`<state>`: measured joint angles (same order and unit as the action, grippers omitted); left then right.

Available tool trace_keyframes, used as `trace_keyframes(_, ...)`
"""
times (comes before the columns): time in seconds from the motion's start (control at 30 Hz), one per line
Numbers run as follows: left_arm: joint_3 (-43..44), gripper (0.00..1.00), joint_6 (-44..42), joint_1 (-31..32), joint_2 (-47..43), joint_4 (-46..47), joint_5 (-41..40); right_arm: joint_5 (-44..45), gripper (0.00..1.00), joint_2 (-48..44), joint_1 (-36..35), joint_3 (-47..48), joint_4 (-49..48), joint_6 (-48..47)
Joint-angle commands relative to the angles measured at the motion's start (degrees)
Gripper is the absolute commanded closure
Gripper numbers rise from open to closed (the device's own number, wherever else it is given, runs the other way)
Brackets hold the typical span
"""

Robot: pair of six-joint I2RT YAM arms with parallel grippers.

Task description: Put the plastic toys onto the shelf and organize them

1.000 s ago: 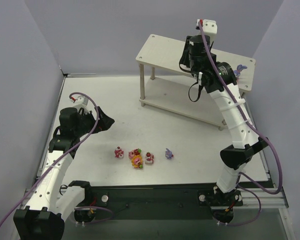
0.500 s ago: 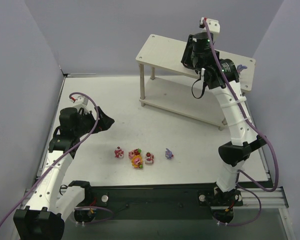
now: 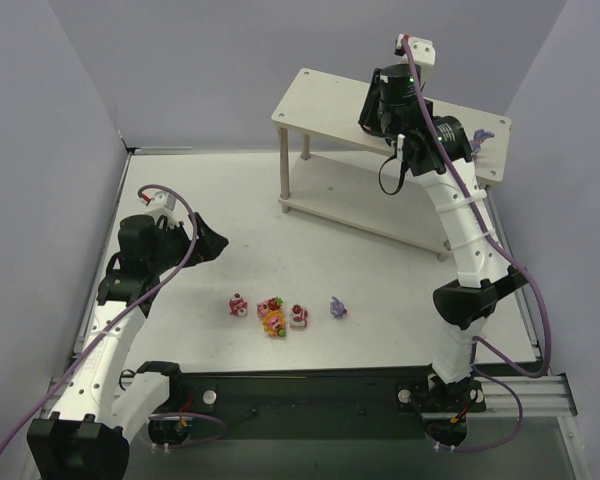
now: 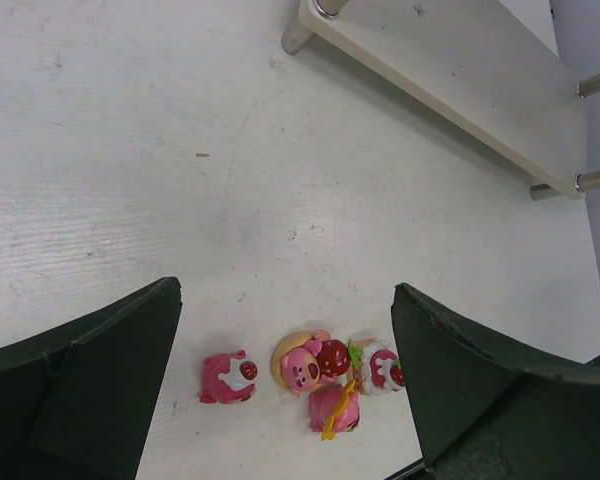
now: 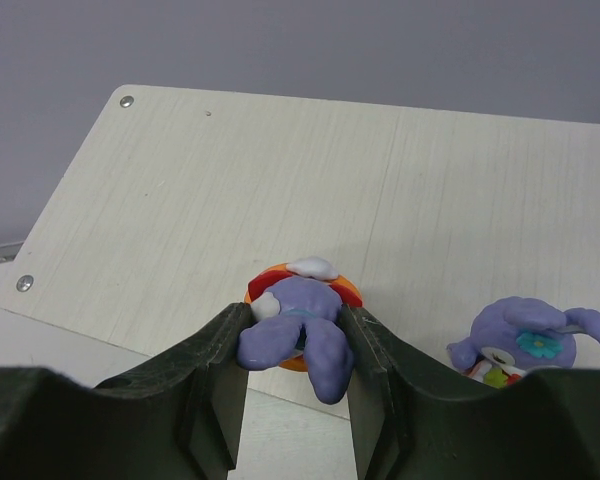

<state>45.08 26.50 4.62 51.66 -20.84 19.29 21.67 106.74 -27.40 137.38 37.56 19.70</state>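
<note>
plain white desk (image 3: 230, 200) with a faintly scuffed matte top, pale grey-lavender walls (image 3: 40, 130) boxing it in on three sides, black strip (image 3: 310, 385) along the near edge, soft even light

table (image 3: 380, 280): white | walls (image 3: 180, 70): pale lilac | front mounting strip (image 3: 310, 395): black

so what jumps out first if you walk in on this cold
The right gripper is up over the shelf, shut on a purple bunny with an orange base, just above the top board. A second bunny sits on that board beside it. Down on the table, pink toys and a purple toy lie in a row near the arms' bases, with the left gripper open above them.
</note>
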Motion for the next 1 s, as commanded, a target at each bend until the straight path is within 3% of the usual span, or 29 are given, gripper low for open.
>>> trace_keyframes(0.0, 0.4, 0.04, -0.1, -0.6, -0.2, 0.9, -0.3, 2.1, 0.74, 1.0, 0.2, 2.1, 0.1, -0.7)
trace_keyframes(0.23, 0.4, 0.04, 0.0, -0.8, -0.2, 0.9, -0.3, 3.5, 0.61, 2.2, 0.0, 3.7, 0.0, -2.0)
trace_keyframes(0.97, 0.2, 0.04, 0.0, -0.9, -0.7, 0.8, -0.6, 3.3, 0.58, -1.1, -0.7, 2.0, 2.2, 0.6)
